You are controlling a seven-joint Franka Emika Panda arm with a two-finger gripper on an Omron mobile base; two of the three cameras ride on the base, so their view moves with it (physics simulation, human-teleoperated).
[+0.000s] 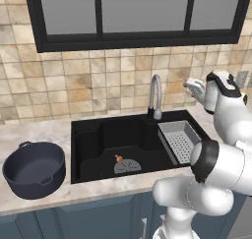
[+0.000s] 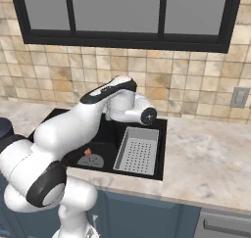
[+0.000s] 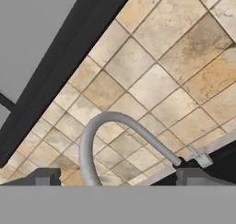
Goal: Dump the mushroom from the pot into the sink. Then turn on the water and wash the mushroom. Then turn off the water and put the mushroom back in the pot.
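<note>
While I look from the left base view, I see the mushroom (image 1: 118,159) at the lower centre of the frame. It lies on the floor of the black sink (image 1: 93,139), touching the upper rim of the round grey drain (image 1: 127,166). The pot (image 1: 34,169) stands upright at the lower left, on the marble counter (image 1: 29,132) beside the sink, well apart from the mushroom. I can see nothing inside it.

At the right of the frame my gripper (image 1: 189,86) is raised above the counter, near the tiled wall (image 1: 74,80), to the right of the curved faucet (image 1: 155,96). It does not touch the faucet. Its two fingers stand wide apart and they hold nothing. In the hand view the two finger tips rise at the bottom edge, far from each other, and the faucet arches between them, with the black window frame (image 3: 55,75) across the upper left.

A grey perforated strainer tray (image 1: 178,139) sits in the right part of the sink, just below the faucet base.
</note>
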